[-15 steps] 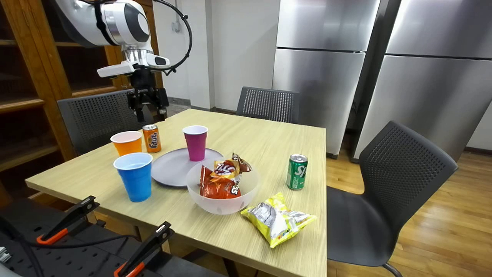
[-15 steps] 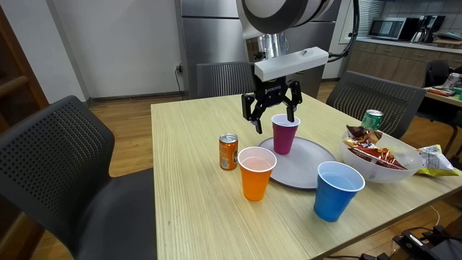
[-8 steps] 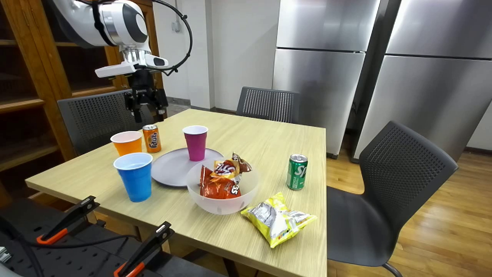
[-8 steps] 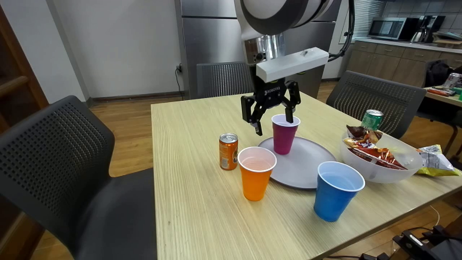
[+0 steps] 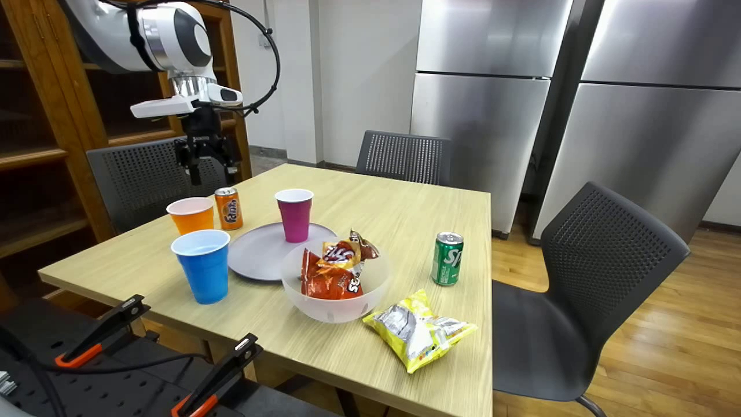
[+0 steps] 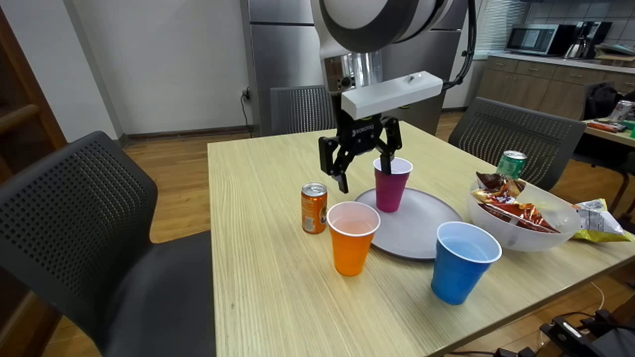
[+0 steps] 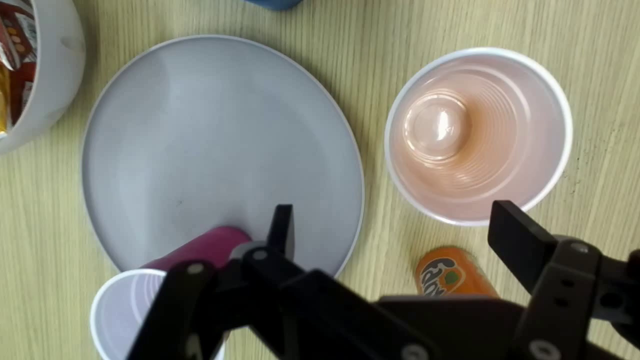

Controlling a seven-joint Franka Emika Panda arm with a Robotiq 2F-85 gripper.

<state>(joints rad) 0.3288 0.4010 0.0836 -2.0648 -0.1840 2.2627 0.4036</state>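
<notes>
Orange and silver-topped, the can (image 6: 314, 208) stands upright

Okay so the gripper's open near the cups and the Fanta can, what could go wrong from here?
If the open gripper comes down, it might tip the purple cup, which stands upright on the plate. The orange cup and Fanta can stand close together, so reaching for either could knock the other.

In an exterior view, got cup (image 6: 392, 193) on plate (image 6: 421, 228), Fanta can (image 6: 314, 209) left of it, bags (image 6: 523, 215) in bowl (image 6: 527, 241) right.
</notes>
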